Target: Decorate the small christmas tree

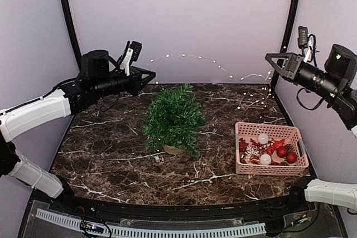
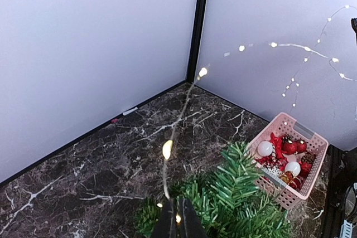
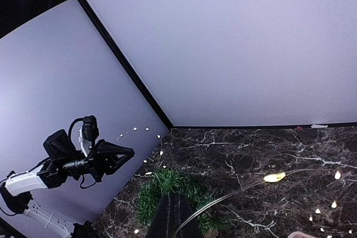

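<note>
The left claw [image 1: 152, 74], raised above the 10 o'clock corner of the dark marbled tabletop [image 1: 106, 137], is clamped shut on a lit string of fairy lights [image 1: 192, 56]. The right claw [image 1: 269, 58], held high over the 2 o'clock corner, is likewise pinched closed on the same wire. Between the two the string hangs in a shallow arc in front of the pale back wall, clear above the small christmas tree [image 1: 173, 116]. A loose tail of lights drops below the right claw toward the tabletop's 2 o'clock edge. The tree stands upright on its tan pot base [image 1: 174, 149] near the middle of the tabletop, a little toward 12 o'clock, touching neither claw nor wire. At 4 o'clock, well apart from the tree, sits a pink basket [image 1: 271, 171] holding red baubles [image 1: 286, 151], white baubles [image 1: 263, 138] and other red trimmings too small to make out.
</note>
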`<state>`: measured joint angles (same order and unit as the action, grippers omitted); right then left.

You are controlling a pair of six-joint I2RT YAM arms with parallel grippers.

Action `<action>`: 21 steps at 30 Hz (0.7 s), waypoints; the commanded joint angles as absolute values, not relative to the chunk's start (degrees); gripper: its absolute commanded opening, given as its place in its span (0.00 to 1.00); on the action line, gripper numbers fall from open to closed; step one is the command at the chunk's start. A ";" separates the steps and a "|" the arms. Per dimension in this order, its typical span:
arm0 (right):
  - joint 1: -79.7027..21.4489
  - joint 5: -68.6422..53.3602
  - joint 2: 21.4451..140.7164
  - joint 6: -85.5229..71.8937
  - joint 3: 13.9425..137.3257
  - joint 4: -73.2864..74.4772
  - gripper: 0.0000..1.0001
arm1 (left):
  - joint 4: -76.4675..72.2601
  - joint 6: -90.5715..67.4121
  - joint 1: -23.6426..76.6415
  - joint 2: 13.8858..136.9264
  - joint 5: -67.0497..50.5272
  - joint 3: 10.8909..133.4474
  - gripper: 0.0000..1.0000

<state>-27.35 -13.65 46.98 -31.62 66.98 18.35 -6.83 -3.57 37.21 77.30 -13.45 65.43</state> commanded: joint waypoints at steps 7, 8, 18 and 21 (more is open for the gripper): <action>-27.16 -11.22 45.84 -31.87 69.70 16.92 0.00 | -8.82 -5.24 29.72 76.79 -17.97 69.12 0.00; -27.16 -11.17 45.73 -31.82 69.74 17.14 0.00 | -8.89 -5.43 29.27 76.81 -18.82 69.14 0.00; -27.17 -10.60 45.14 -31.55 69.52 18.91 0.00 | -8.96 -5.63 25.08 75.33 -20.26 68.03 0.00; -27.21 -10.72 45.00 -31.23 69.05 18.66 0.00 | -8.55 -5.50 23.69 75.64 -21.00 69.03 0.00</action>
